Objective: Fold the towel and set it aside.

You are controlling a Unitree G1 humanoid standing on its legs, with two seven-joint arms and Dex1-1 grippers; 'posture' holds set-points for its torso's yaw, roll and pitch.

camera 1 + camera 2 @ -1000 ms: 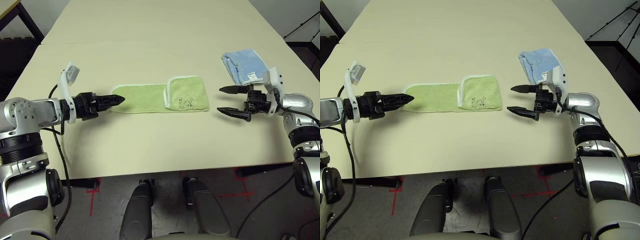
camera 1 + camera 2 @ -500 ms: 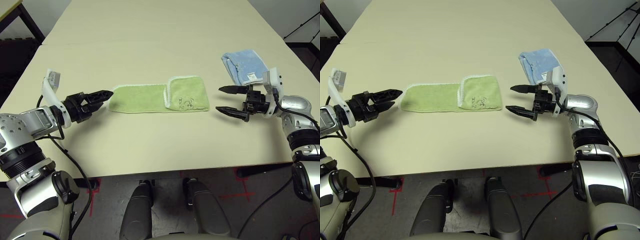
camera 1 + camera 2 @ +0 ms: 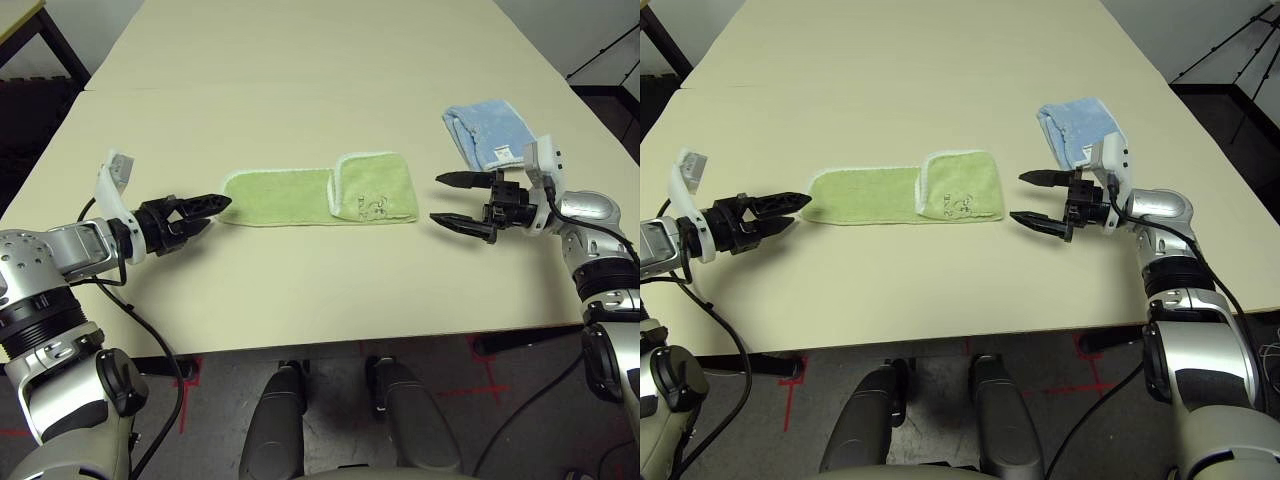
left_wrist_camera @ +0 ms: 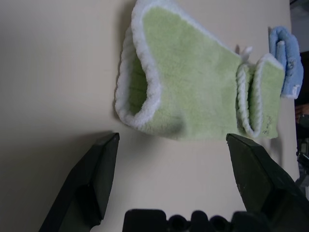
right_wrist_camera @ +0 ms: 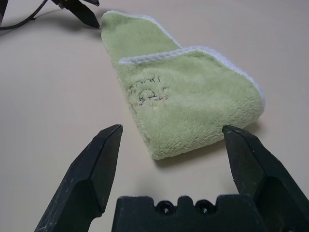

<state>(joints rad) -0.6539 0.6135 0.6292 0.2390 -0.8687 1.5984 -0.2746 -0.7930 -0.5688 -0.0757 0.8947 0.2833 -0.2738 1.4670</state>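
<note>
The light green towel (image 3: 318,196) lies flat in the middle of the table as a long strip, its right end folded over with a small embroidered mark on top. My left gripper (image 3: 213,207) hovers just off the towel's left end, open, nothing between its fingers (image 4: 96,179). My right gripper (image 3: 442,200) stands open a short way right of the towel's folded end (image 5: 188,101), also holding nothing. Neither gripper touches the towel.
A smaller folded light blue cloth (image 3: 488,131) lies behind my right gripper near the table's right side. The beige table (image 3: 300,60) stretches far back with bare surface. Its front edge (image 3: 330,340) runs close below both arms.
My left gripper drew back to the left off the towel's end, then edged slightly right again. The right gripper has barely moved. The towel lies as before.
</note>
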